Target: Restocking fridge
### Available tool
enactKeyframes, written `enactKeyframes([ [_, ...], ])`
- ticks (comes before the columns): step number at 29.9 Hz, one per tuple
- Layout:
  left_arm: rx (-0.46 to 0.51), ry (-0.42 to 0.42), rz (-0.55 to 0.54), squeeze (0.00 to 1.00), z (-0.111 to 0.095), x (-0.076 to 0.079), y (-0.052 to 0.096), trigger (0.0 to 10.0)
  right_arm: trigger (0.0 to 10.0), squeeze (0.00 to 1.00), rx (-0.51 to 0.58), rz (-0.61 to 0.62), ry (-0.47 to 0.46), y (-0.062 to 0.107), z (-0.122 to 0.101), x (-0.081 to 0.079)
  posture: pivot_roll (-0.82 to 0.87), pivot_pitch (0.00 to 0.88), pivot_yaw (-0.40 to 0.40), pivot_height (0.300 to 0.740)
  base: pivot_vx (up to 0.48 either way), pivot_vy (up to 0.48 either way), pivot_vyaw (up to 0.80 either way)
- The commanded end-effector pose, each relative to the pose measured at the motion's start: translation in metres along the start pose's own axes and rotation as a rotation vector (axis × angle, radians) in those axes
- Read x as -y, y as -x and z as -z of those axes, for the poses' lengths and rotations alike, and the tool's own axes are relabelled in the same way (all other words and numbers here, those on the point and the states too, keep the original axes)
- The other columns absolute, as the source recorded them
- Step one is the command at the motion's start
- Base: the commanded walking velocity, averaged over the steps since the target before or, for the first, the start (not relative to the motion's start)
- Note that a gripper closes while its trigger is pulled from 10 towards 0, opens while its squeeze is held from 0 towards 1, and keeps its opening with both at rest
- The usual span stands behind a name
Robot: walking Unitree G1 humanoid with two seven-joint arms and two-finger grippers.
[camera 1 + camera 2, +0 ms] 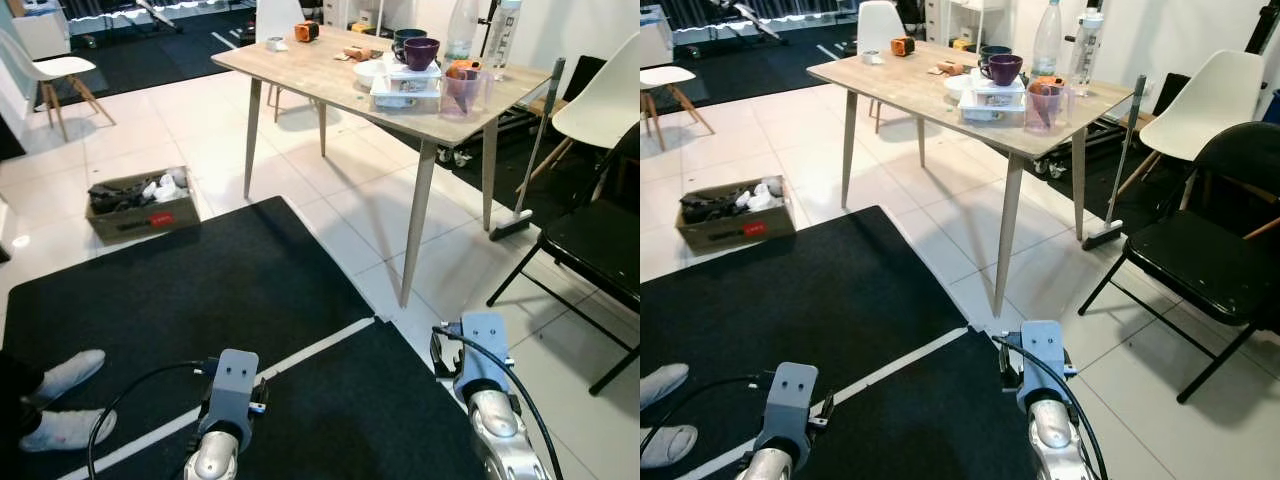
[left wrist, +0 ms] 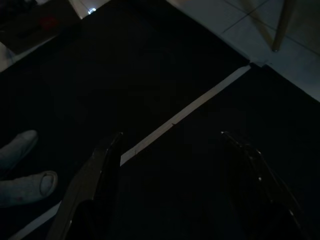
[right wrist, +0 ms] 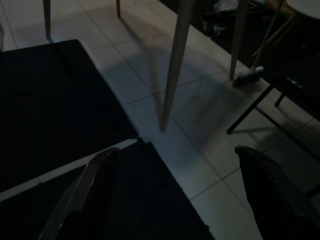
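A wooden table [image 1: 330, 75] stands ahead to the right. On it are a purple mug [image 1: 421, 52], stacked white containers [image 1: 405, 88], a pink pitcher [image 1: 462, 90] and two clear bottles [image 1: 460, 30]. Both silver arms hang low over the black mat: the left arm [image 1: 228, 400] and the right arm [image 1: 485, 390]. In the dim left wrist view my left gripper [image 2: 171, 135] is open above the mat's white seam, holding nothing. My right gripper [image 3: 176, 150] is open too, over the mat's edge near a table leg [image 3: 175, 65].
A cardboard box [image 1: 140, 203] of dark items sits on the tiles to the left. A black folding chair [image 1: 600, 240], a white chair [image 1: 605, 100] and a leaning broom [image 1: 525, 160] crowd the right. A person's socked feet [image 1: 60, 395] rest on the mat [image 1: 200, 300] at the lower left.
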State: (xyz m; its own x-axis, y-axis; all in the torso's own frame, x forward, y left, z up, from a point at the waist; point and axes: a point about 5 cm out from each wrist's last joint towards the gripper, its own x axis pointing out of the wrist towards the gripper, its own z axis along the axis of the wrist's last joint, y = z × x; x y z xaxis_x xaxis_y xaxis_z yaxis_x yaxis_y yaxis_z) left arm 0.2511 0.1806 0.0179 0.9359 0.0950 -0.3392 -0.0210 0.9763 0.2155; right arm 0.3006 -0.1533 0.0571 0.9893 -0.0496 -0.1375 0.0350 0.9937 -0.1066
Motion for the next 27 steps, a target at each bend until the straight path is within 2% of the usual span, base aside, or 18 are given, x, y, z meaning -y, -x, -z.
enactKeyframes([
  [1,-0.015,-0.011,-0.005,0.0,0.0052,-0.0009,0.0018,10.0,10.0,0.0,-0.016,0.003,-0.002,0.0024,0.005,0.0006,-0.05,0.114,0.04,0.71,0.401,0.0,0.0],
  [27,-0.007,-0.015,-0.005,0.0,0.0035,-0.0023,0.0002,10.0,10.0,0.0,-0.015,0.002,-0.005,0.0026,0.0058,0.0003,-0.05,0.117,0.036,0.71,0.403,0.0,0.0],
])
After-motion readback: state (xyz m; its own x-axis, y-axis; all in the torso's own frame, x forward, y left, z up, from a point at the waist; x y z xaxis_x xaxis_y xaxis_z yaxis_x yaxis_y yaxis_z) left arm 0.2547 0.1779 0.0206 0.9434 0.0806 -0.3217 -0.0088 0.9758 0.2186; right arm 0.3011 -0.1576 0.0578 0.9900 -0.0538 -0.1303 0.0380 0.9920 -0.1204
